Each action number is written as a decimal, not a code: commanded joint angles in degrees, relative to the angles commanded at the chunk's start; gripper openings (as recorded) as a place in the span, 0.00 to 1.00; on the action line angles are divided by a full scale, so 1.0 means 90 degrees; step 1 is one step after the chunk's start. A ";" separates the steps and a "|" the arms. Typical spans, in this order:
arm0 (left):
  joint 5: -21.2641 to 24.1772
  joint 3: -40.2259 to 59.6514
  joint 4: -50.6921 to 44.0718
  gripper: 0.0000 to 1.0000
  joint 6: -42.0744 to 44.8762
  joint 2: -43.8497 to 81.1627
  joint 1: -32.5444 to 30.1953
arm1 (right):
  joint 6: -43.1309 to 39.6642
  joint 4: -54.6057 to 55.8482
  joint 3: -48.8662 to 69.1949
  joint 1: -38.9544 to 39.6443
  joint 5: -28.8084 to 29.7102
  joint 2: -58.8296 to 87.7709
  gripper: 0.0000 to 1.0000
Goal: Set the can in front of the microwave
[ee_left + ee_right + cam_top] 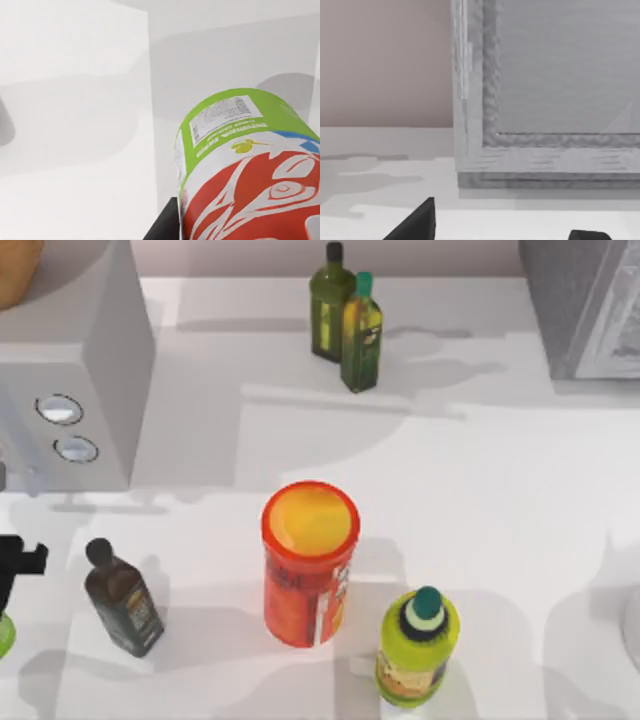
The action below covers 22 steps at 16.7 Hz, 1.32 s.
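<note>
Can: the can [250, 170] sits pinched in your left gripper's [12, 570] jaws at the surface's [480, 500] left edge, just below the microwave [70, 370].
Risk: the dark bottle [122, 597] stands near; a swing right could topple it.
Risk: release tilted and the can rolls.
Right gripper [502, 225]: parked by the speckled box [545, 90], jaws spread.

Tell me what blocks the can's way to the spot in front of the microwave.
Nothing visible does. The can sits at the left gripper by the table's left edge, below the microwave. The dark bottle stands off to the right of that path.
</note>
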 joint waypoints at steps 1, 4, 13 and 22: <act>0.0001 -0.0029 0.0036 0.00 -0.0001 0.0005 0.0005 | 0.0000 0.0000 0.0000 0.0000 0.0000 0.0000 1.00; 0.0003 -0.0121 0.0146 0.00 -0.0001 0.0024 0.0021 | 0.0000 0.0000 0.0000 0.0000 0.0000 0.0000 1.00; 0.0003 -0.0132 0.0155 0.45 -0.0002 0.0028 0.0023 | 0.0000 0.0000 0.0000 0.0000 0.0000 0.0000 1.00; 0.0003 -0.0132 0.0155 1.00 -0.0002 0.0028 0.0023 | 0.0000 0.0000 0.0000 0.0000 0.0000 0.0000 1.00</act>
